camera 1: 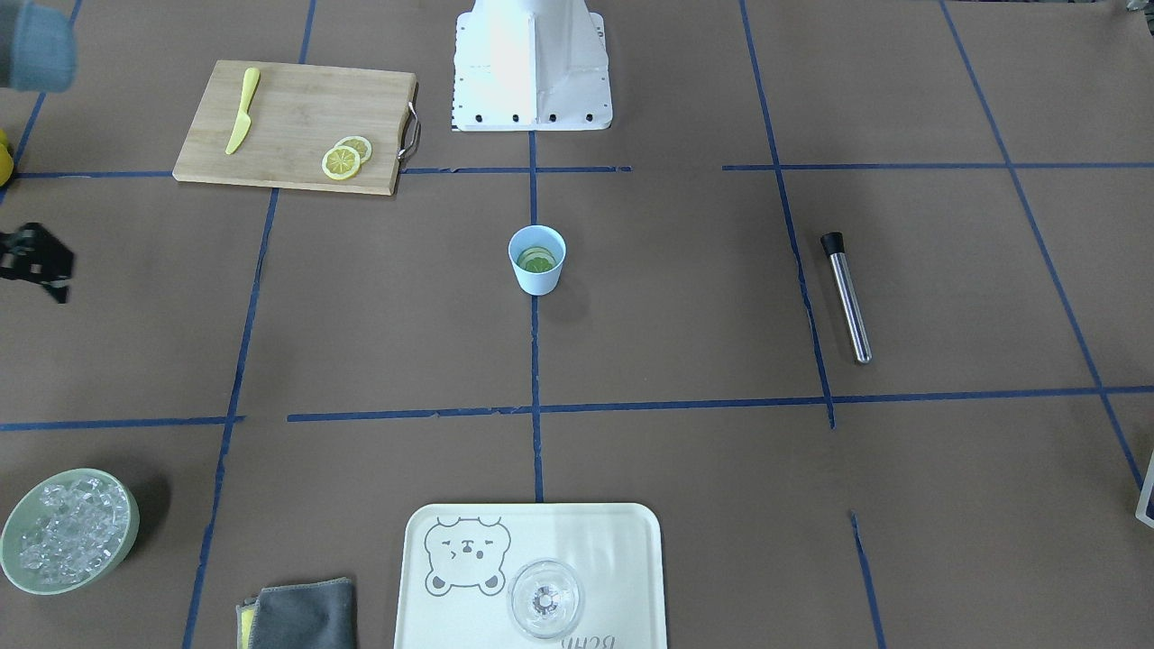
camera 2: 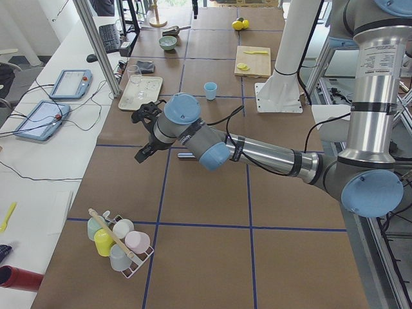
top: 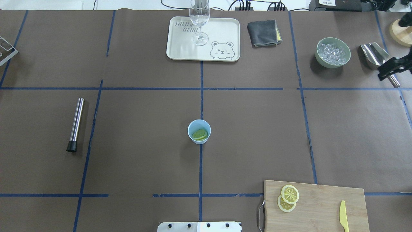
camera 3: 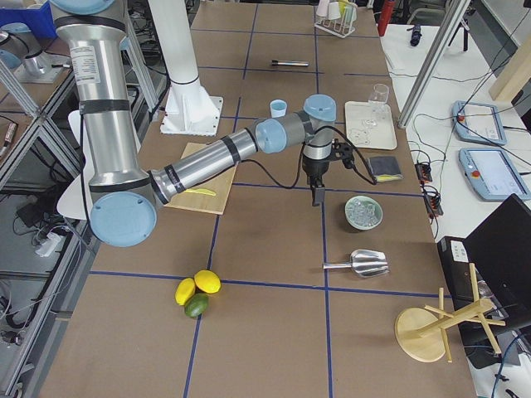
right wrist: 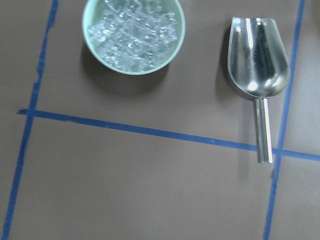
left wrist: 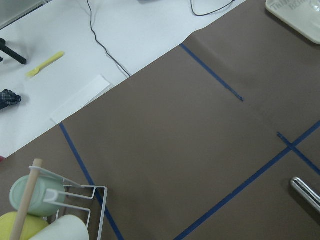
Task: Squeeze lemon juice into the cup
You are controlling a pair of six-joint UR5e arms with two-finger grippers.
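One cup (camera 1: 538, 279) stands at the table's centre with green lime lying in it; how many slices it holds I cannot tell. Two lemon slices (top: 289, 194) overlap on the one cutting board (top: 322, 209) at the near right, well apart from the one yellow knife (top: 343, 216). One steel rod (top: 76, 124) lies left. One glass (top: 200, 19) stands on the far tray (top: 180, 48), and one bowl of ice (top: 322, 61) and one scoop (right wrist: 257, 60) sit far right. The right gripper (camera 3: 315, 197) hangs above the table near the bowl and the left gripper (camera 2: 141, 154) hangs at the far left; whether either one's fingers are apart I cannot tell, and neither touches anything.
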